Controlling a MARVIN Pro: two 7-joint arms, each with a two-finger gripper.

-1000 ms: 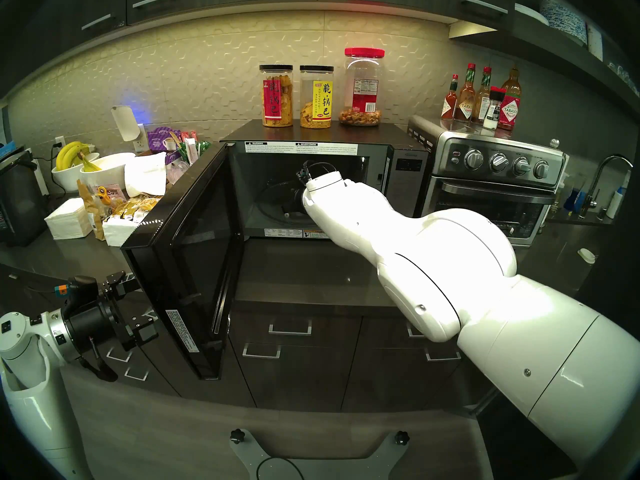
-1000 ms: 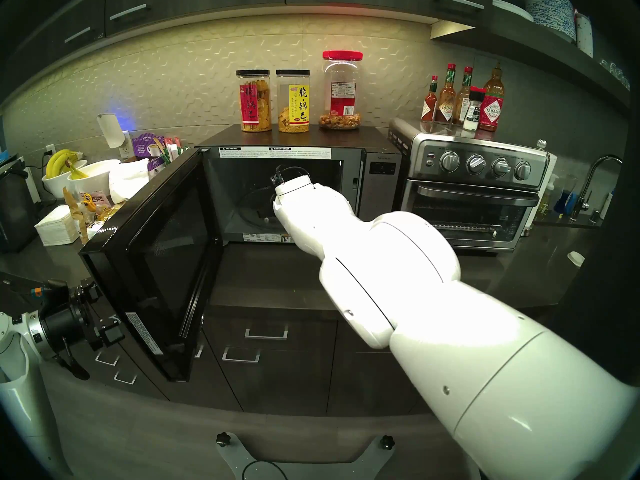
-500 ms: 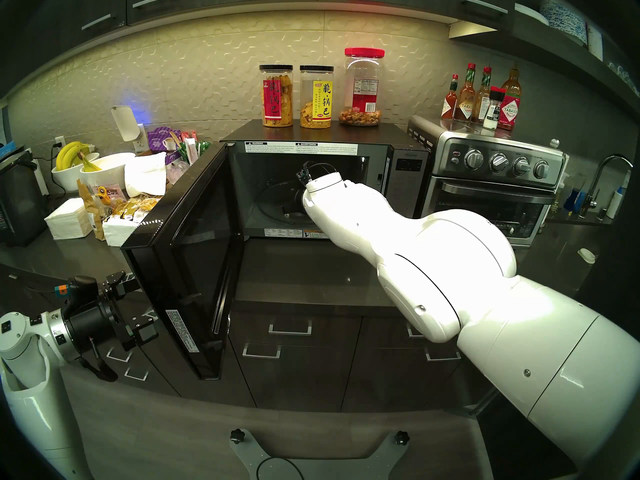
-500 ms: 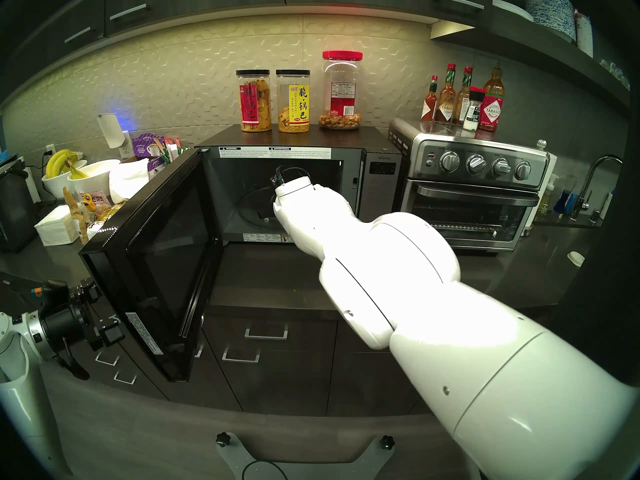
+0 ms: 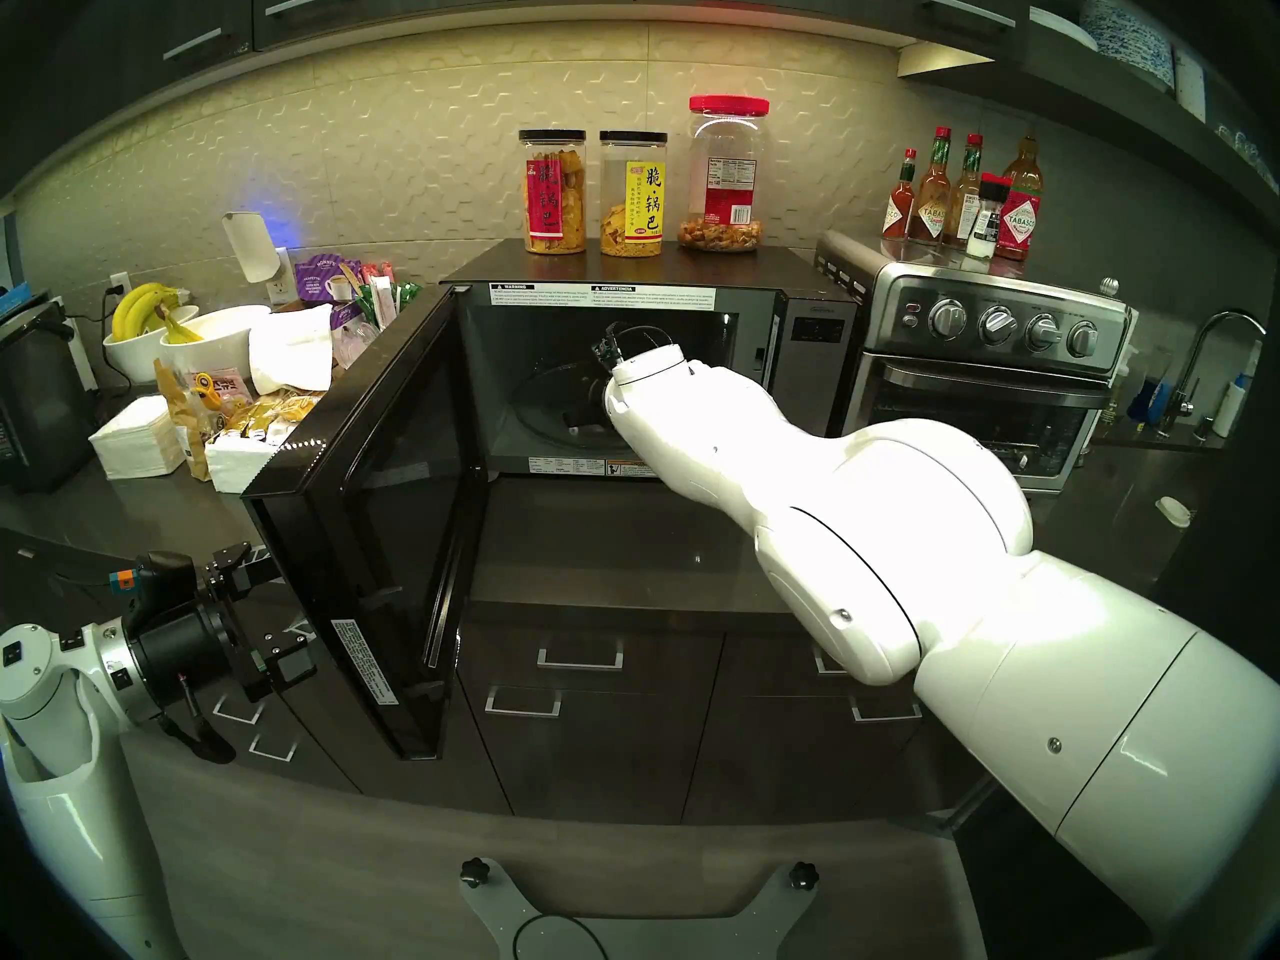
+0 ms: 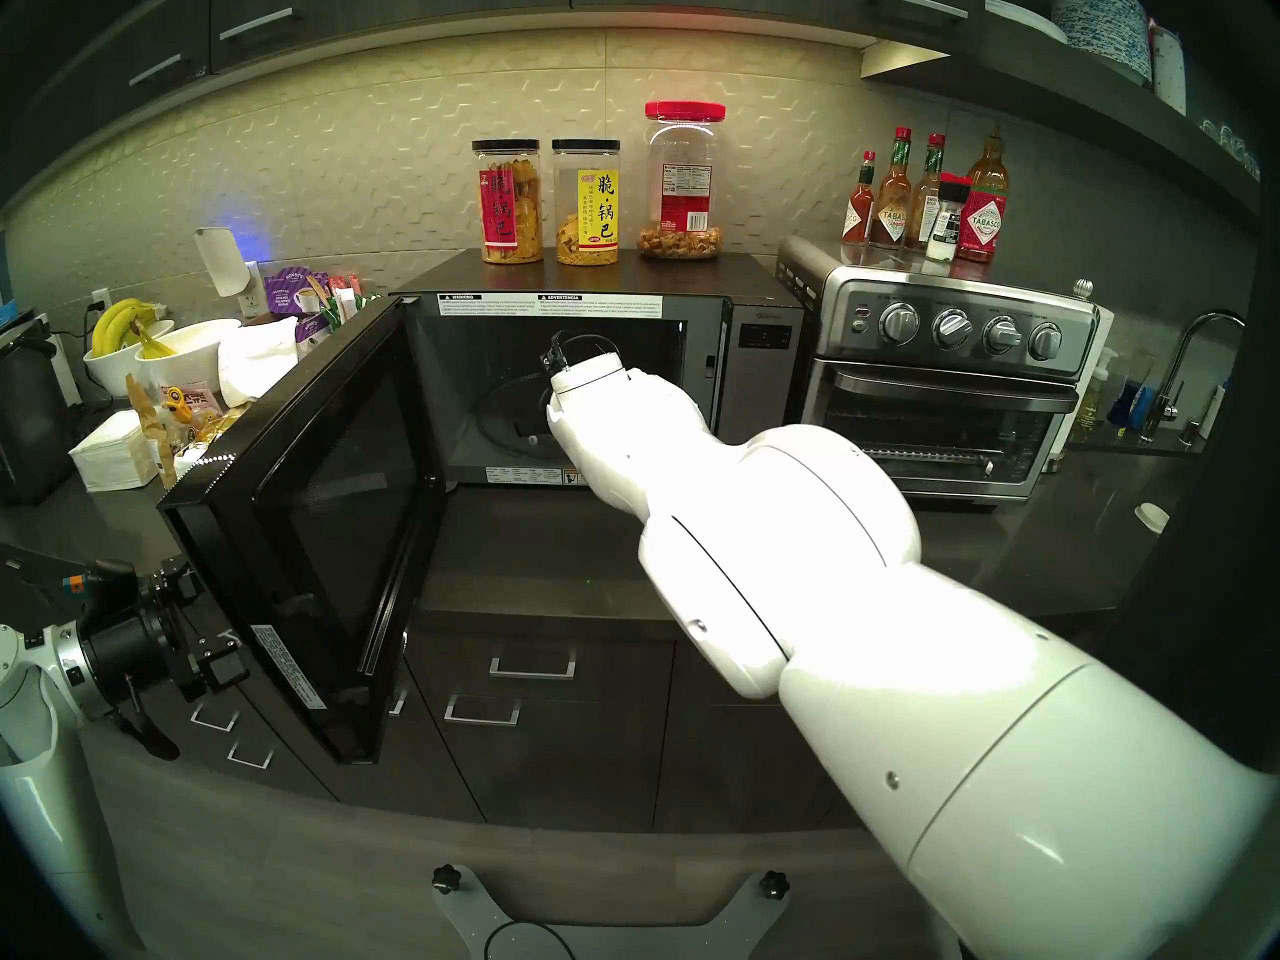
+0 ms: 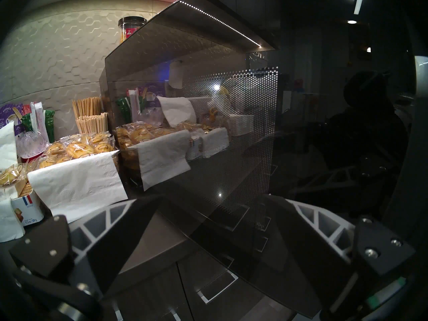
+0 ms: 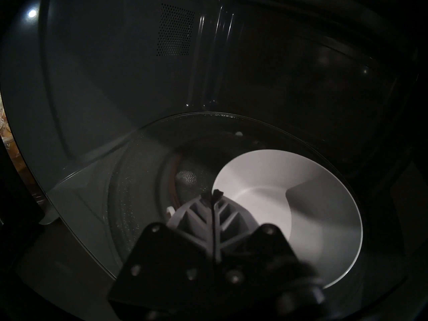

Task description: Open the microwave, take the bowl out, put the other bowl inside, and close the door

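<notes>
The right gripper (image 8: 212, 194), low in the wrist frame's centre, is clenched tight on the near rim of the white bowl (image 8: 301, 197), which sits on the glass turntable (image 8: 143, 174) inside the microwave (image 5: 810, 342). The left gripper (image 7: 208, 221), jaws released, flanks the swung-out door (image 5: 388, 522) at mid-left

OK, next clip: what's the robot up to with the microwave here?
The microwave stands with its door swung wide open. The right arm reaches into the cavity, and the right gripper has its jaws pinched together on the near rim of the white bowl, which sits on the glass turntable. The left gripper, jaws apart, sits at the open door's outer face.
</notes>
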